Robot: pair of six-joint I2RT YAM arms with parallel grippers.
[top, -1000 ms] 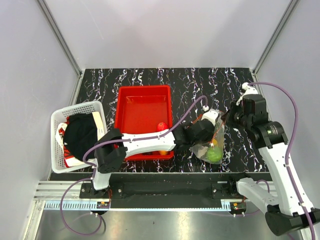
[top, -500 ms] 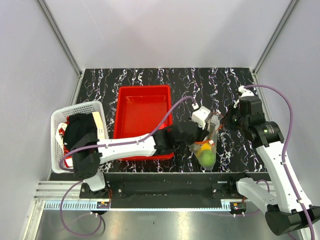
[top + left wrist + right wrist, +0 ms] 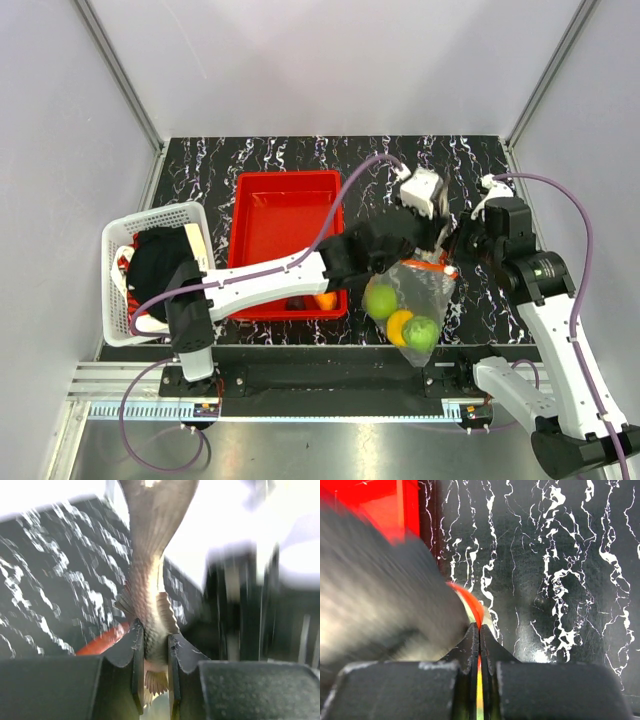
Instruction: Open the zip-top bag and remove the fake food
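Observation:
The zip-top bag hangs clear and crinkly at the front right. It holds two green fruits and an orange one. My right gripper is shut on the bag's red-orange zip strip, pinched flat between its fingertips. My left gripper is shut on the grey fish, tail up, just above the bag's mouth. The zip strip also shows below the fish in the left wrist view. In the top view the fish shows as a thin grey strip at the left gripper's right side.
A red tray lies left of the bag, with a small orange piece near its front edge. A white basket with a dark cloth stands at the far left. My left arm crosses over the tray's front.
My left gripper has risen out of the bag and moved back and right, drawing the grey fish out. The bag has swung forward and its fruits now show.

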